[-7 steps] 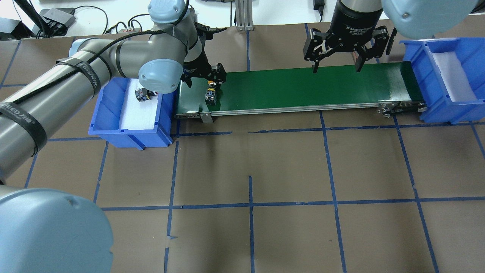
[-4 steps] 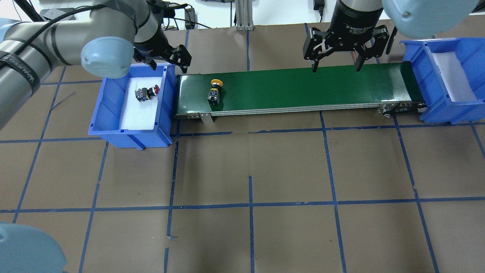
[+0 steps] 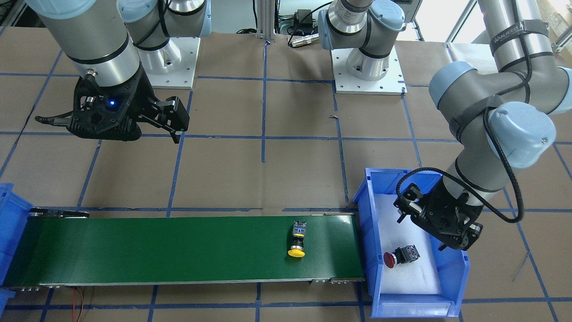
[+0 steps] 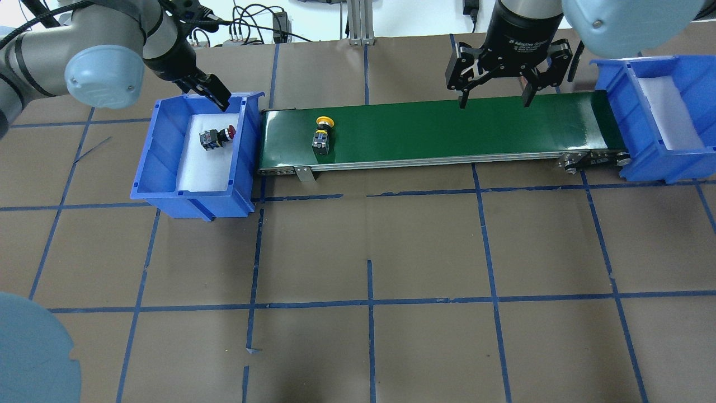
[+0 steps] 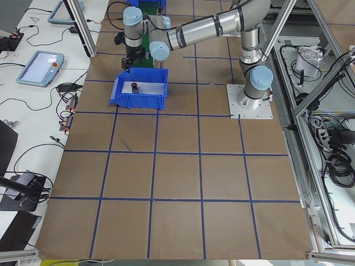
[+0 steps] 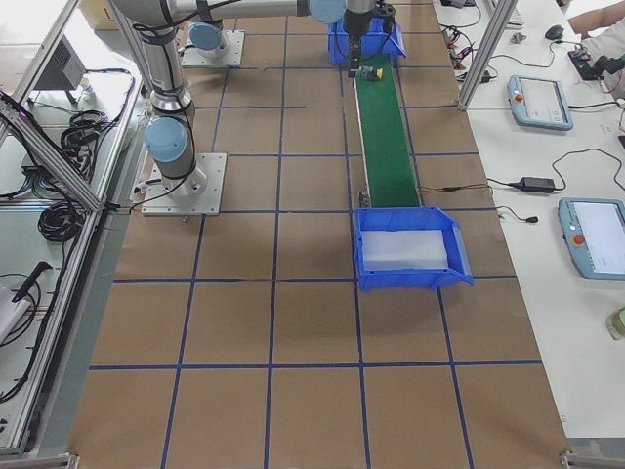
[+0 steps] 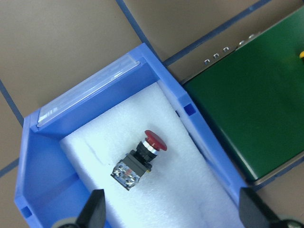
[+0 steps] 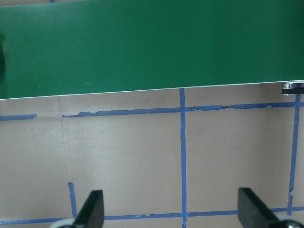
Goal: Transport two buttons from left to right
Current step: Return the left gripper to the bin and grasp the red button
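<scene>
front-facing view: left pincer (image 3: 431, 223) is hanging over the left bin (image 3: 371, 250), fingers spread wide, gripping nothing. red button (image 3: 401, 256) is lying on its side on the white foam (image 3: 415, 277) just below the pincer, not touching it. yellow button (image 3: 296, 243) is sitting on the green belt (image 3: 156, 250) near the bin end, off to the pincer's side and apart from it. right pincer (image 3: 109, 127) is hovering wide open and empty behind the belt's other stretch, well apart from both buttons.

overhead view: right bin (image 4: 615, 112), just beyond the right pincer, is showing only white foam, no button.

side views: too small to judge either pincer. the yellow cap is just showing on the belt by the far bin.

left wrist view: red button is lying ahead of the spread fingertips (image 7: 95, 209), roughly centred between them, cap pointing toward the belt.

right wrist view: only belt and table (image 8: 142, 152) are showing beyond its open fingertips.

judgement: the task is looking well short of half done. one button is on the belt but not delivered, the other is waiting to be picked, and both are yet to reach the right bin.
</scene>
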Controlling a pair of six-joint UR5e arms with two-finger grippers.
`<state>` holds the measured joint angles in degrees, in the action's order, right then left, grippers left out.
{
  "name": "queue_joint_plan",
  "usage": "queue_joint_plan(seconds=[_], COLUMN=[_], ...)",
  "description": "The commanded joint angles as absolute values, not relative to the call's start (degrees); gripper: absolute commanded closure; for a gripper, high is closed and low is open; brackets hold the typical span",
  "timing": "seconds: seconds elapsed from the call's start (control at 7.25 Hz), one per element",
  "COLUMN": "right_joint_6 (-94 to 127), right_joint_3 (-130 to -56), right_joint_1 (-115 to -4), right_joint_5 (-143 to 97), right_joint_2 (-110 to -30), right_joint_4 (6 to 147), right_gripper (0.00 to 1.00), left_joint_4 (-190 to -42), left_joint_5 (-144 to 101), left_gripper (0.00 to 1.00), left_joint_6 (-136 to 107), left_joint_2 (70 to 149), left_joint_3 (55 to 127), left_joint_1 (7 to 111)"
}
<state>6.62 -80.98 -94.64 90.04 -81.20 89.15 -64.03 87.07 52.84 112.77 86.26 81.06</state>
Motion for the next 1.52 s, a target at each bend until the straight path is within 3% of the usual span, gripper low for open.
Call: queue_joint_plan(seconds=[0.0, 0.69, 0.83, 0.97, 1.1, 1.24, 1.38], right_joint_6=[6.5, 6.33, 6.42, 6.5, 6.5, 6.59, 6.77], right_joint_3=[-80.86, -81.21, -81.38, -81.13, -81.12, -81.3, -81.3], right_joint_1=[-94.66, -93.26, -93.08, -93.16, -92.99, -93.25, -93.43], right_joint_5=[90.0, 89.83, 89.39, 89.3, 89.47, 89.04, 89.12], right_joint_2=[-80.95, -81.56, -81.82, -82.09, -82.52, -82.7, -82.53], right_joint_4=[88.95, 88.51, 87.29, 86.14, 85.35, 85.6, 85.61], right_gripper=[0.0, 0.0, 0.0, 0.0, 0.0, 0.0, 0.0], left_joint_4=[-62.33, -61.44, -60.57, -59.43, -59.41, -59.41, -59.5], left_joint_5=[87.28, 88.58, 88.85, 88.86, 88.94, 88.95, 88.95], left_gripper=[0.0, 0.03, 0.18, 0.47, 0.69, 0.8, 0.82], left_joint_6=[71.11, 78.31, 78.22, 78.14, 77.96, 77.7, 74.91], left_joint_2=[117.58, 124.97, 125.15, 125.16, 125.16, 124.81, 123.59], left_joint_3=[86.13, 86.04, 86.13, 86.05, 86.13, 86.05, 86.13], left_joint_1=[79.2, 78.57, 78.75, 78.75, 78.75, 78.84, 79.01])
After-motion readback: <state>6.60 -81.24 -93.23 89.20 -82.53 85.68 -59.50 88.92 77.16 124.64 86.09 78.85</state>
